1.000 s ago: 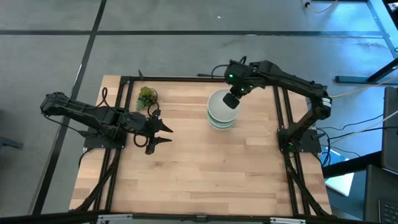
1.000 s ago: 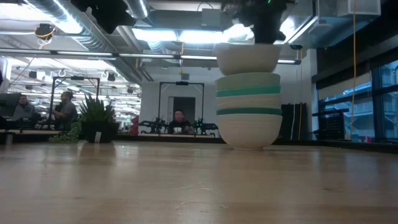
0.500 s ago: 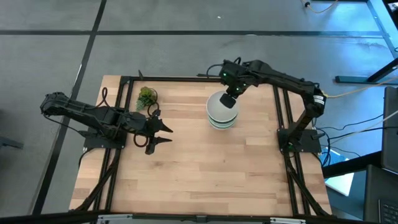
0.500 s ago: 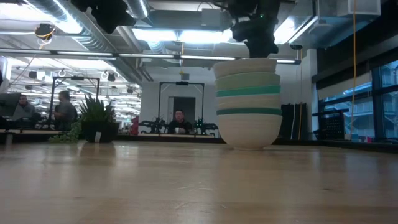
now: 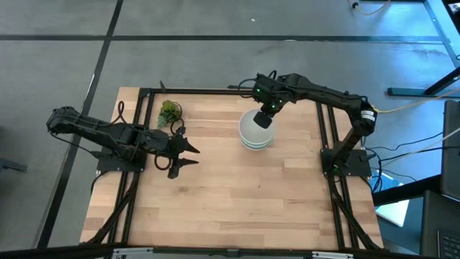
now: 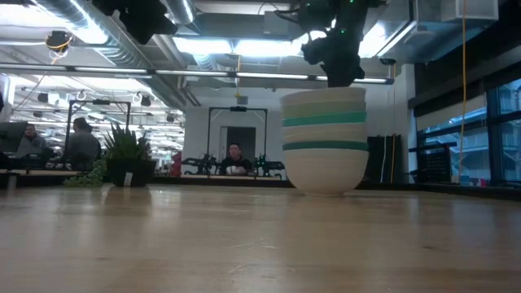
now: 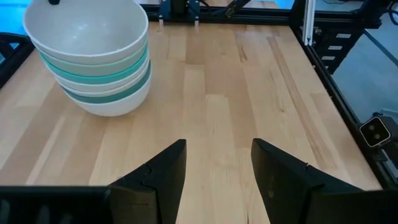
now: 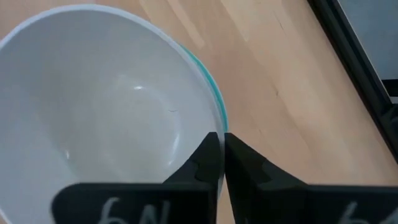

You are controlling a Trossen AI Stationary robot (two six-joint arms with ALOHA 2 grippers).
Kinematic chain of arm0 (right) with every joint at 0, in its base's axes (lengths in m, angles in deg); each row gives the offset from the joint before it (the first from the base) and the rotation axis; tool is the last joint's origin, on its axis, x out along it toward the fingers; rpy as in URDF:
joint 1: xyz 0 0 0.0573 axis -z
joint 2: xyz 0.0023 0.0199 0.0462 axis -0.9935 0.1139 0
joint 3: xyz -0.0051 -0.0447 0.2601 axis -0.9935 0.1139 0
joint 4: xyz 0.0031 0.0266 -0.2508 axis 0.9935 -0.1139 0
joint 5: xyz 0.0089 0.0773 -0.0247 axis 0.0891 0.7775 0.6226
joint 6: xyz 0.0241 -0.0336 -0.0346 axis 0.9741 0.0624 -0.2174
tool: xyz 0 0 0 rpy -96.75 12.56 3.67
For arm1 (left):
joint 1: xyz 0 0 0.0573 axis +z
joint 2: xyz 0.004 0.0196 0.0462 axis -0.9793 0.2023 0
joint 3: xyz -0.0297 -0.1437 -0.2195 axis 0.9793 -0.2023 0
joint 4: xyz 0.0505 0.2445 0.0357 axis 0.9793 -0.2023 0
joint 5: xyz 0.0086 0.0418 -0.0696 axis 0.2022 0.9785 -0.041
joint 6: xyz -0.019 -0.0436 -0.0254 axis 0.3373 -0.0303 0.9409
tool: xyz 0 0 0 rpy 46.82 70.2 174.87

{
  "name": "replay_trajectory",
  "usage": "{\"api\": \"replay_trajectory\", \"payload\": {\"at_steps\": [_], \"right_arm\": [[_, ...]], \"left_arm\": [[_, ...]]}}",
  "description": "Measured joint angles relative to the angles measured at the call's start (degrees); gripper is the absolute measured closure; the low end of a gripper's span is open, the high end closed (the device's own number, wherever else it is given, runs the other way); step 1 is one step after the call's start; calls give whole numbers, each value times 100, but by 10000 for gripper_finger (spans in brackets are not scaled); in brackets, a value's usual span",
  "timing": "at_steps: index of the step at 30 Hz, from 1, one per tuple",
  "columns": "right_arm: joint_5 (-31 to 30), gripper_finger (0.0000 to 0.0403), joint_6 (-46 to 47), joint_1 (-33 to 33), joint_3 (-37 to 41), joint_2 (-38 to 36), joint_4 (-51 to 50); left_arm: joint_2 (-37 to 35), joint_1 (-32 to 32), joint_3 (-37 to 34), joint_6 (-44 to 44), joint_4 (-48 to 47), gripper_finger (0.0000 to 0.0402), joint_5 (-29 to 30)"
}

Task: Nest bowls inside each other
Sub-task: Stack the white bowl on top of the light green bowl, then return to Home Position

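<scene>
A stack of nested bowls stands on its white bottom bowl on the far right-centre of the wooden table. It shows white, pale mint, teal and dark green rims in the low view and in the left wrist view. The top bowl is white and sits sunk into the stack. My right gripper is over the stack's far right rim, shut on the top bowl's rim. My left gripper hangs open and empty over the table's left part, apart from the stack. My right gripper pinches the top white bowl's rim on its far right side, one finger inside the bowl and one outside. The fingers come from above, slanting down. The bowl sits level, nested in the stack beneath it.
A small green potted plant stands at the table's far left. A black frame runs along the table's edges. Bare wood lies in the middle and near part. People sit in the room beyond.
My right gripper has gone down with the white bowl, a little toward the table's left edge. The bowl, held clear above the stack a second ago, has sunk into the stack and sits nested on top.
</scene>
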Motion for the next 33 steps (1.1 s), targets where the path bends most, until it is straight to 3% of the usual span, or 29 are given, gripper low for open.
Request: {"api": "replay_trajectory", "payload": {"at_steps": [7,12,20,33], "right_arm": [[8,333,18,0,0,-15,36],[459,310,-45,0,0,-17,133],[393,271,-239,-1,-340,-341,204],[-340,241,-275,-162,-588,-2170,450]], "left_arm": [[0,0,0,-3,-71,225,0],[0,0,0,-37,-77,225,0],[0,0,0,-49,-113,225,0],[0,0,0,-48,-107,225,42]]}}
